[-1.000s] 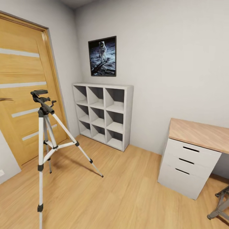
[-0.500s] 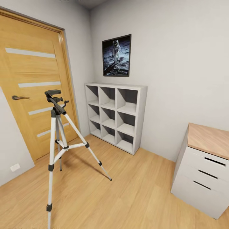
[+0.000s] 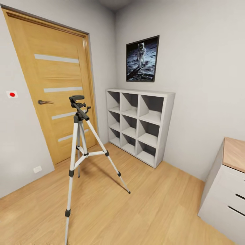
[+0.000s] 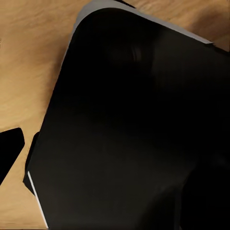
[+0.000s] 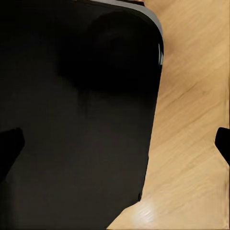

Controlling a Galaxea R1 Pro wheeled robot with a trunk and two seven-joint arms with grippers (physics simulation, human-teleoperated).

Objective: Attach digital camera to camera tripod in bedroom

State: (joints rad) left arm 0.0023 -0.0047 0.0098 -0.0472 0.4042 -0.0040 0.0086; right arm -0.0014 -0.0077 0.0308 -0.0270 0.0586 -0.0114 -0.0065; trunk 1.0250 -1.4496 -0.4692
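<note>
Standing on the light wood floor (image 3: 153,204) of the bedroom, the camera tripod (image 3: 81,149) has its three silver-grey legs spread, black head at the top, pan handle angled down from it. It sits in front of the wooden door (image 3: 54,88), between the door and the grey cube shelf (image 3: 139,126), apart from both. One leg reaches toward the shelf side, one runs down toward the bottom edge of the head view, one goes back toward the door.

Astronaut poster (image 3: 142,58) hangs on the pale grey wall above the shelf. A white drawer unit with a wood top, the desk (image 3: 226,190), stands at the right edge of the head view, well apart from the tripod.

Left wrist view: dark rounded body (image 4: 134,124) over wood floor; jaws state cannot be told. Right wrist view: same kind of dark body (image 5: 76,115) over floor; jaws state cannot be told.
</note>
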